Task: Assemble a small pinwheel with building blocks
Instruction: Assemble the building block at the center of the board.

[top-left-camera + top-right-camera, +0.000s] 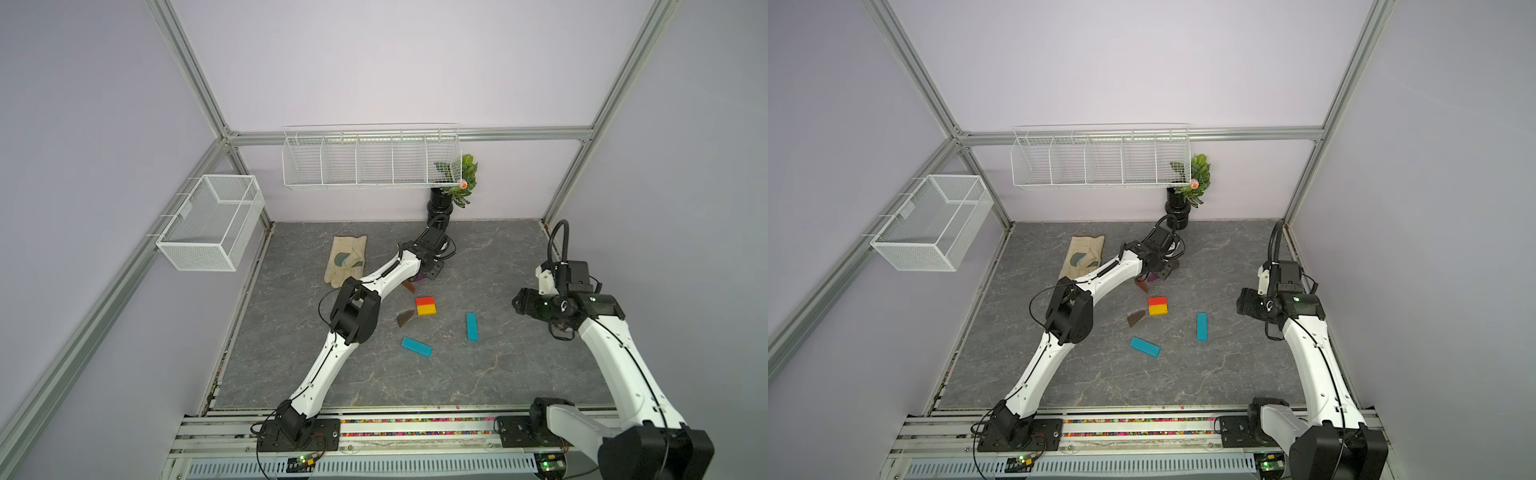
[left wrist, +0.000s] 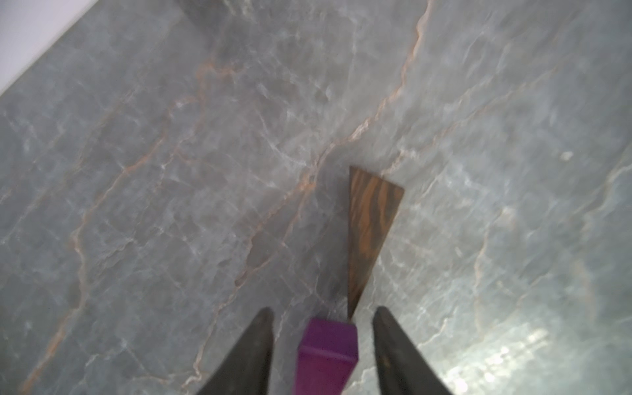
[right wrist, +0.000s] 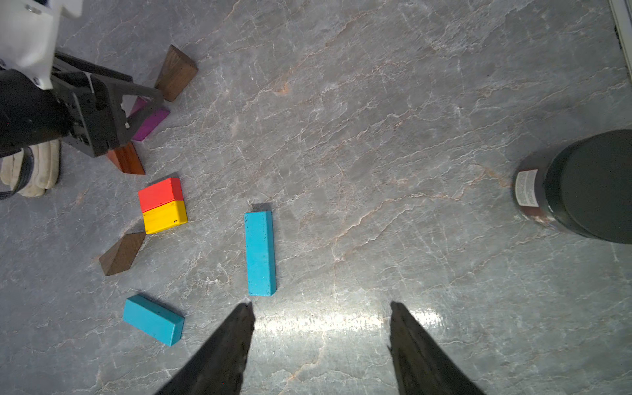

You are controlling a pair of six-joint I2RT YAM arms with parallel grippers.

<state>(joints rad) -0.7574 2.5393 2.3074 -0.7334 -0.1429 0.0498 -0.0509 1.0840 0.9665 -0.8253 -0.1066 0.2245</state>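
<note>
Surface: grey marble-patterned tabletop (image 1: pixel 478 374) with pale and rusty veins, closed in by lilac walls and aluminium frame rails.
Building blocks (image 1: pixel 426 306): eight in all, lying loose on the tabletop; painted or stained wood with crisp edges.
Landmark: one red block (image 3: pixel 160 193) and one yellow block (image 3: pixel 165 216), short rectangles lying side against side as a red-and-yellow square.
Bars: two long rectangles. One teal bar (image 3: pixel 260 253) lies near the square on the right arm's side. The other teal bar (image 3: pixel 153 319) lies askew, apart from the square toward the robot bases.
Wedges, brown: three. A dark brown wedge (image 3: pixel 122 253) meets the yellow block's outer corner. A reddish wedge (image 3: pixel 126 160) sits just beyond the red block toward the back wall. A grained brown wedge (image 3: pixel 176 73) lies farther that way.
Wedges, purple: one purple wedge (image 2: pixel 326 355), beyond the square, between the reddish wedge and the grained brown wedge.
Left gripper (image 2: pixel 324 309): black tapered fingers apart, one on each side of the purple wedge, with a strip of tabletop showing on both sides.
Right gripper (image 3: pixel 320 303): jaws wide apart over bare tabletop, well off the square on the right arm's side, holding nothing.
Hidden: in both top views the left arm's wrist covers most of the purple wedge and the grained brown wedge. The left wrist view is blurred and its edge cuts off the purple wedge.
Others: one cream work glove (image 1: pixel 346 259); two white wall baskets, a divided wire basket (image 1: pixel 372 160) and a mesh basket (image 1: pixel 212 222); one black pot (image 1: pixel 439 208) with a leafy plant (image 1: pixel 463 178).
</note>
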